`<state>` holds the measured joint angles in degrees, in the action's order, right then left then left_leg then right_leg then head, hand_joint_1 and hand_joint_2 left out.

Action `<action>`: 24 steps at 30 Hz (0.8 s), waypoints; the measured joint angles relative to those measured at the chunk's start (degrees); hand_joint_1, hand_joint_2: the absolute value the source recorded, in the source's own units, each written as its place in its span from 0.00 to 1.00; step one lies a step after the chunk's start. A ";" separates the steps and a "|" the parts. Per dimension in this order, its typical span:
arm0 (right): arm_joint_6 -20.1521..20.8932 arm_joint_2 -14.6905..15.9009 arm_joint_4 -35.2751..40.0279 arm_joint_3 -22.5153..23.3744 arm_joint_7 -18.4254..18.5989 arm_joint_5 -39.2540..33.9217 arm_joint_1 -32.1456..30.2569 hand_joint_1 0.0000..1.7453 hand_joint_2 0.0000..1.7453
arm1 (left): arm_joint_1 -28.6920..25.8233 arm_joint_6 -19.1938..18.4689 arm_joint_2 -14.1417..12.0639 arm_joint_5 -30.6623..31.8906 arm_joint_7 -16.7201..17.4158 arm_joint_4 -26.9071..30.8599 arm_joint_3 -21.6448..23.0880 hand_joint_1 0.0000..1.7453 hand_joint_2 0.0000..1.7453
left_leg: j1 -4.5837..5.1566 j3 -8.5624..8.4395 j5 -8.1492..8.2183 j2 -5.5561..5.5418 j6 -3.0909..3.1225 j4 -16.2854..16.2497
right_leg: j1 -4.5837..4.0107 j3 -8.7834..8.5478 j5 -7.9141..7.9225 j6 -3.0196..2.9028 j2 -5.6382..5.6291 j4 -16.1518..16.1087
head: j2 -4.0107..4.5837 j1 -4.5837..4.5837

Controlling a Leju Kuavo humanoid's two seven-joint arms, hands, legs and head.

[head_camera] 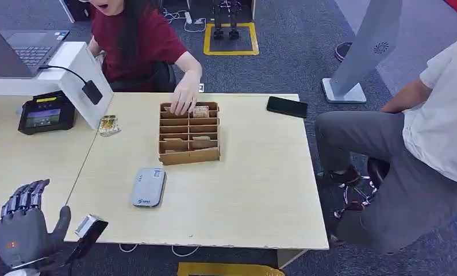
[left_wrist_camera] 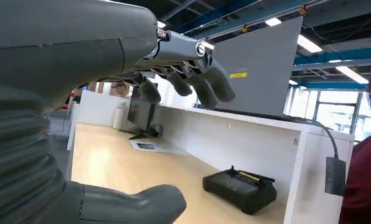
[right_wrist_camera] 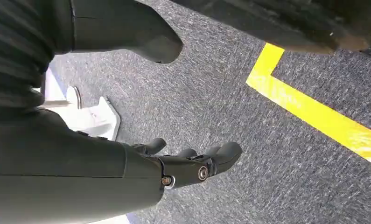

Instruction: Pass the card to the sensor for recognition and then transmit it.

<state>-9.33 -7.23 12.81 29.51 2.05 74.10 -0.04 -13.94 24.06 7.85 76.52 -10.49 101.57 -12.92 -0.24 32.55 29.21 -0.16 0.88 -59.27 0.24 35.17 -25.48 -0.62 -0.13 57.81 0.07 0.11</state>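
At the desk's [head_camera: 243,190] near-left corner our left hand [head_camera: 22,227] hovers spread, holding nothing; right hand [right_wrist_camera: 192,163] hangs empty, fingers loosely apart. We should reach the card box [head_camera: 189,133] squarely.

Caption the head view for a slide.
Robot's open left hand waits at the table edge while a person's hand reaches into the cardboard organizer.

High head view (wrists close)
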 joint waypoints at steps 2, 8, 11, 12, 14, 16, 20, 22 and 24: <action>0.04 -0.11 0.17 0.28 -0.09 0.26 0.01 0.00 1.00 | 0.05 -1.02 0.04 -0.76 -1.06 0.00 0.00 0.00 1.00 | 0.00 0.00 0.00 0.00 0.00 0.00 | 0.00 0.00 0.00 0.00 0.00 0.00 | 0.00 0.00; 0.17 -0.37 0.63 0.81 -0.17 1.00 -0.01 0.00 1.00 | 0.08 -1.05 0.20 -1.37 -2.05 0.02 0.00 0.00 1.00 | 0.00 -0.01 0.00 0.00 0.00 0.00 | 0.00 0.00 0.00 0.00 0.00 0.00 | 0.00 0.02; 0.17 -0.46 0.79 1.18 -0.20 1.35 -0.01 0.00 1.00 | 0.15 -0.72 0.53 -1.44 -2.05 0.02 0.00 0.00 1.00 | 0.00 0.00 0.00 0.00 0.00 0.00 | 0.00 0.00 0.00 0.00 0.00 0.00 | 0.00 0.02; 0.17 -0.48 0.85 1.31 -0.18 1.38 -0.01 0.00 1.00 | 0.15 -0.70 0.57 -1.46 -2.05 0.02 0.00 0.00 1.00 | 0.00 0.00 0.00 0.00 0.00 0.00 | 0.00 0.00 0.00 0.00 0.00 0.00 | 0.00 0.02; 0.17 -0.57 0.94 1.55 -0.17 1.38 -0.01 0.00 1.00 | 0.16 -0.68 0.72 -1.46 -2.05 0.02 0.02 0.00 1.00 | 0.00 0.00 0.00 0.00 0.00 0.00 | 0.00 0.00 0.00 0.00 0.00 0.00 | 0.00 0.02; 0.17 -0.66 1.03 1.70 -0.17 1.38 -0.02 0.00 1.00 | 0.16 -0.68 0.81 -1.46 -2.05 0.02 0.00 0.00 1.00 | 0.00 0.00 0.00 0.00 0.00 0.00 | 0.00 0.00 0.00 0.00 0.00 0.00 | 0.00 0.02; 0.17 -0.72 1.18 1.81 -0.17 1.46 -0.02 0.00 1.00 | 0.18 -0.72 0.92 -1.44 -2.05 0.02 0.00 0.37 1.00 | 0.00 0.00 0.00 0.00 0.00 0.00 | 0.00 0.00 0.00 0.00 0.00 0.00 | 0.00 0.02; 0.22 -0.77 1.18 2.01 -0.20 1.97 -0.02 0.00 1.00 | 0.17 -0.81 1.01 -1.42 -2.05 0.02 0.00 0.00 1.00 | 0.00 -0.01 0.00 0.00 0.00 0.00 | 0.00 0.00 0.00 0.00 0.00 0.00 | 0.00 0.02; 0.28 -0.83 1.20 2.25 -0.26 2.49 -0.02 0.00 1.00 | 0.18 -0.70 1.05 -1.44 -2.03 0.04 0.00 1.00 1.00 | 0.00 -0.01 0.00 0.00 0.00 0.00 | 0.00 0.00 0.00 0.00 0.00 0.00 | 0.00 0.02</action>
<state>-9.05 -8.07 14.01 31.76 1.79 76.59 -0.06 -13.76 23.37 8.90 75.08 -12.52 101.61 -12.92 -0.24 32.54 29.21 -0.16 0.88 -59.27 0.23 35.17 -25.48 -0.62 -0.13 57.81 0.07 0.13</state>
